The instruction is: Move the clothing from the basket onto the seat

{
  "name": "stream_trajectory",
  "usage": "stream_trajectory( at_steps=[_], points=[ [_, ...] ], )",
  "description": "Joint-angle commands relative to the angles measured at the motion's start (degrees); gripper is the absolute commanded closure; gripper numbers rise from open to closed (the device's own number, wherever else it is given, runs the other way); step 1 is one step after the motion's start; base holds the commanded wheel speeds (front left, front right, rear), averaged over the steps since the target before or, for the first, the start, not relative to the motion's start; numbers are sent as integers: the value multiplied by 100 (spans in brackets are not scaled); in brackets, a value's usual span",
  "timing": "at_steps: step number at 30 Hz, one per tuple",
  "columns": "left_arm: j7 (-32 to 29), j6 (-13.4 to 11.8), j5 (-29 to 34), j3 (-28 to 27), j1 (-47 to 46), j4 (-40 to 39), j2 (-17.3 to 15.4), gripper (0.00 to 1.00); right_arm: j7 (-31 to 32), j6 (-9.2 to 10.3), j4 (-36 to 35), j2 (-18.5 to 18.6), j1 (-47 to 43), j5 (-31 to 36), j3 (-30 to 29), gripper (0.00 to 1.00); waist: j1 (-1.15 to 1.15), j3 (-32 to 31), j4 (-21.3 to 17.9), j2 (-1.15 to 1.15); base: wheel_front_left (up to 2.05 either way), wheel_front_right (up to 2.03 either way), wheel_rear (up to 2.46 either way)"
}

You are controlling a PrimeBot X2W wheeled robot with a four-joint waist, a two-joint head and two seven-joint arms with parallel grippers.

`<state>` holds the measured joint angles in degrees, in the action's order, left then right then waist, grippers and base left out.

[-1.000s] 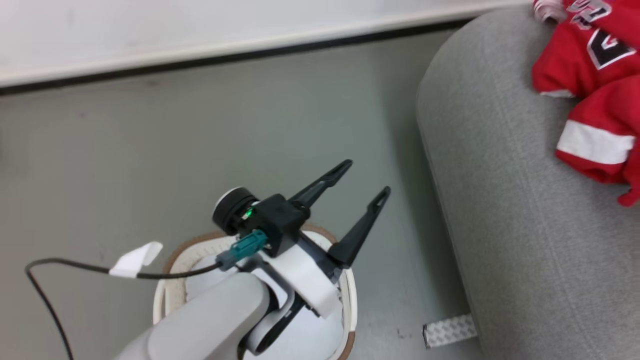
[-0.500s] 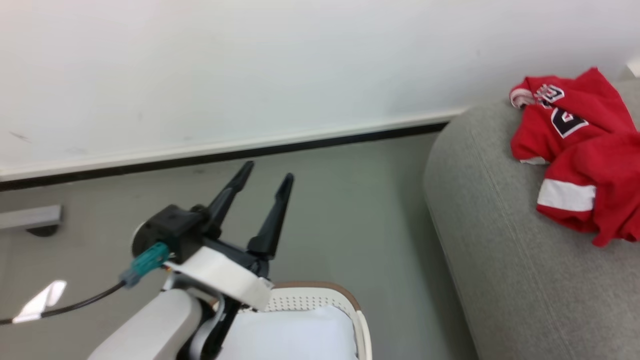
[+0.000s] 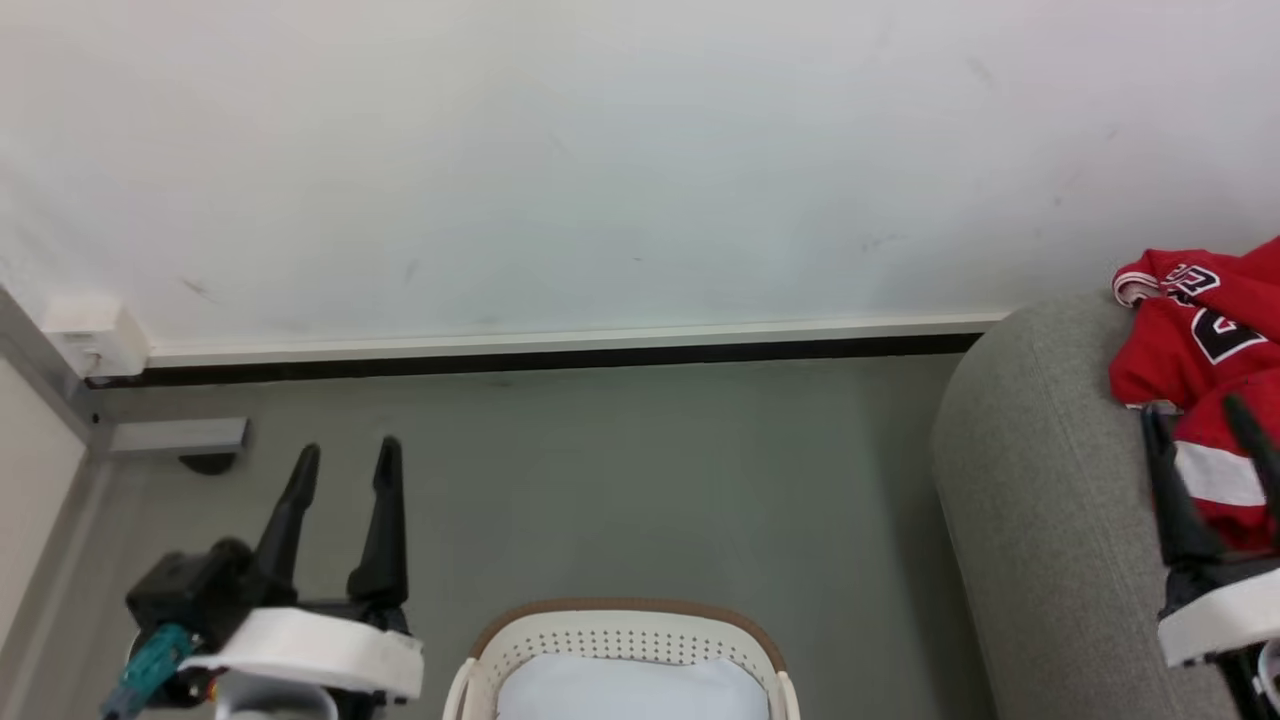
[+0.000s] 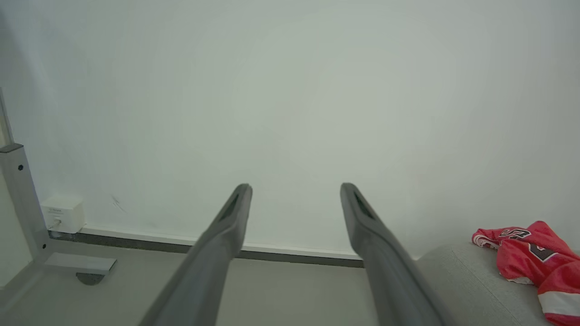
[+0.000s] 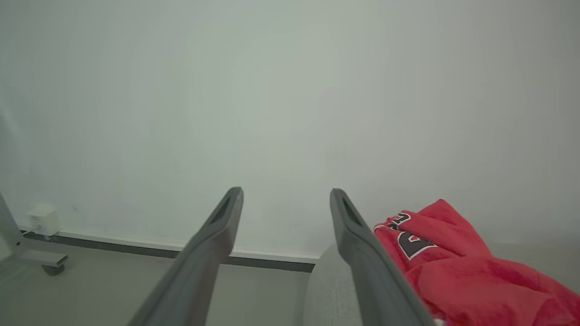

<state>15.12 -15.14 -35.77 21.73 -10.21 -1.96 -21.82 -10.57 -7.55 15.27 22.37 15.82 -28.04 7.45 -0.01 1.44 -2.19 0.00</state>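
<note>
Down in the basket (image 3: 625, 608) sits pale white stuff (image 3: 620, 690), clothing (image 3: 1195, 335) lies on the seat (image 3: 1040, 500), left gripper (image 3: 346, 452) and right gripper (image 5: 286, 193) both spread

My left end effector (image 3: 347, 452) sits at the lower left of the head view, its two dark fingers (image 3: 385, 520) pointing up, spread apart and empty; the white wrist cuff (image 3: 300, 650) lies just below them; my right end effector (image 3: 1195, 412) rises at the lower right edge, fingers likewise parted and empty.
</note>
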Motion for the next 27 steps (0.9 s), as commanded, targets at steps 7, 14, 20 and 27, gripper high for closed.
stream_trajectory(
  at_steps=[7,14,20,27],
  points=[
    [3,345,694,-682,745,156,497,0,-224,13,-644,-760,-1021,554,-334,0,1,-30,185,0,0,0,0],
    [4,810,1349,-1063,963,453,970,0,-344,14,-759,-1221,-1384,956,-335,0,1,-5,179,0,0,0,0],
    [4,1157,1698,-1381,941,578,1231,0,-356,13,-700,-1313,-1328,1023,-230,0,1,-18,131,0,0,0,0],
    [4,1413,2003,-1648,903,662,1455,0,-358,13,-688,-1342,-1240,1003,-165,0,1,16,85,0,0,0,0]
  ],
)
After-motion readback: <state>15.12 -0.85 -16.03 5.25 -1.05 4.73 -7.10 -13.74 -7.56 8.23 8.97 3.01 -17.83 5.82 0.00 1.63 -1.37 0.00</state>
